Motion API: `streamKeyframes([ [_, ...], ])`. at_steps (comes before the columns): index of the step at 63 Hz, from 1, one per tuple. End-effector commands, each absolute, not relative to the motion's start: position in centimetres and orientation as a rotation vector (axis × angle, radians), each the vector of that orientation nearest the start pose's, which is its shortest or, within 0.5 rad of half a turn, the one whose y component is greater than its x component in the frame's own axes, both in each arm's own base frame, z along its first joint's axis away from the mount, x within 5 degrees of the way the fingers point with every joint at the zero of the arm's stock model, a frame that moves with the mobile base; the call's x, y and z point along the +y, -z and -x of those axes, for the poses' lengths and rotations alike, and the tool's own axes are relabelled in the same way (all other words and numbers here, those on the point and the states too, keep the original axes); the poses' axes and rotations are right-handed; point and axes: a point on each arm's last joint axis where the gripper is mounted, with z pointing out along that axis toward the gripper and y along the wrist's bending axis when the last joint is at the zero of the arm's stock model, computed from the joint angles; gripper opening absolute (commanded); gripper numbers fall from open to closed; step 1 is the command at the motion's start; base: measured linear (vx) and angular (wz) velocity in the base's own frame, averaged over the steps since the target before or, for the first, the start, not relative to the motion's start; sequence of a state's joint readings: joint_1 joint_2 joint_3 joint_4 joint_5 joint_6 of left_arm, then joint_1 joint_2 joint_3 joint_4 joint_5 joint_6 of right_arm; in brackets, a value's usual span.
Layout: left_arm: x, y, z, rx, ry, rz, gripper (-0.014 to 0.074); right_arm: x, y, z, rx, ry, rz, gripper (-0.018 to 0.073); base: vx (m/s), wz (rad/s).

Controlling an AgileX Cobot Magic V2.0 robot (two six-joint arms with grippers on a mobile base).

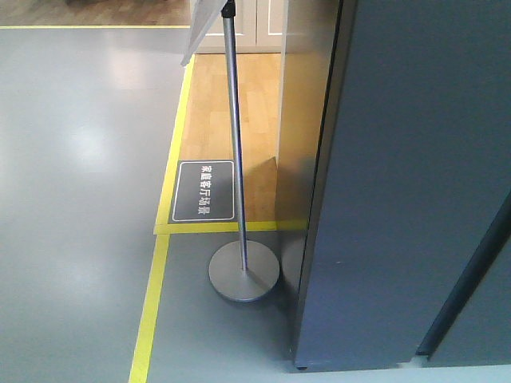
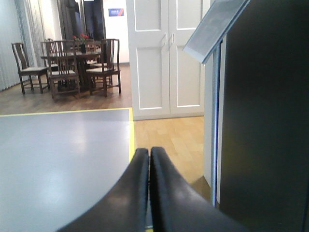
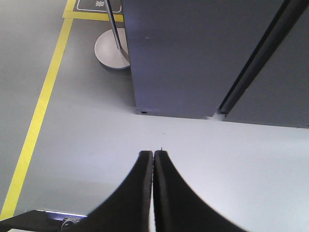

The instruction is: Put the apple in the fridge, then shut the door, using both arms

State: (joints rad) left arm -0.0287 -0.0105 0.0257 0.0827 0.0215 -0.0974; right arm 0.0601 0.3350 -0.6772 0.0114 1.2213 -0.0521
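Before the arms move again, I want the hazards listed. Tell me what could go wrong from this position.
1. The sign stand rises beside the fridge, its round base close to the fridge's corner; a wide swing of an arm or the door could knock it.
2. Both the left gripper and right gripper are shut with nothing between the fingers, and no apple is in view, so the placing cannot be confirmed.
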Motion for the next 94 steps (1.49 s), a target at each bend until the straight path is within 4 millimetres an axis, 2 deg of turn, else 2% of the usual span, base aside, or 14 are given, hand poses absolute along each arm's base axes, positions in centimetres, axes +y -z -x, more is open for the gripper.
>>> streamKeyframes([
  [1,-0.2,-20.3,-5.6,1.433,0.047,-0.013,-0.0006,0.3,-32.1,-3.3,2.297,-0.019,0.129,-0.0004,0.00,0.00],
  [61,-0.2,-20.3,-5.6,1.434,0.046,-0.013,-0.0006,0.3,-32.1,-3.2,2.308,-0.019,0.130,-0.0004,0.00,0.00],
  [68,-0.2,-20.3,-5.6,1.434,0.046,-0.013,-0.0006,0.0,-32.1,-2.9,2.298,0.028,0.143,-0.0004,0.00,0.00],
  [75,-0.2,-20.3,-5.6,1.434,0.046,-0.013,-0.0006,0.0,-32.6,-3.0,2.145,0.035,0.146,-0.0003,0.00,0.00],
  [81,-0.2,-20.3,-5.6,1.434,0.046,-0.013,-0.0006,0.1,-32.0,-3.4,1.964,0.032,0.150,-0.0003,0.00,0.00],
  [94,-0.2,-20.3,-5.6,1.434,0.046,-0.013,-0.0006,0.5,-27.2,-4.8,1.712,-0.031,0.105,-0.0003,0.00,0.00],
])
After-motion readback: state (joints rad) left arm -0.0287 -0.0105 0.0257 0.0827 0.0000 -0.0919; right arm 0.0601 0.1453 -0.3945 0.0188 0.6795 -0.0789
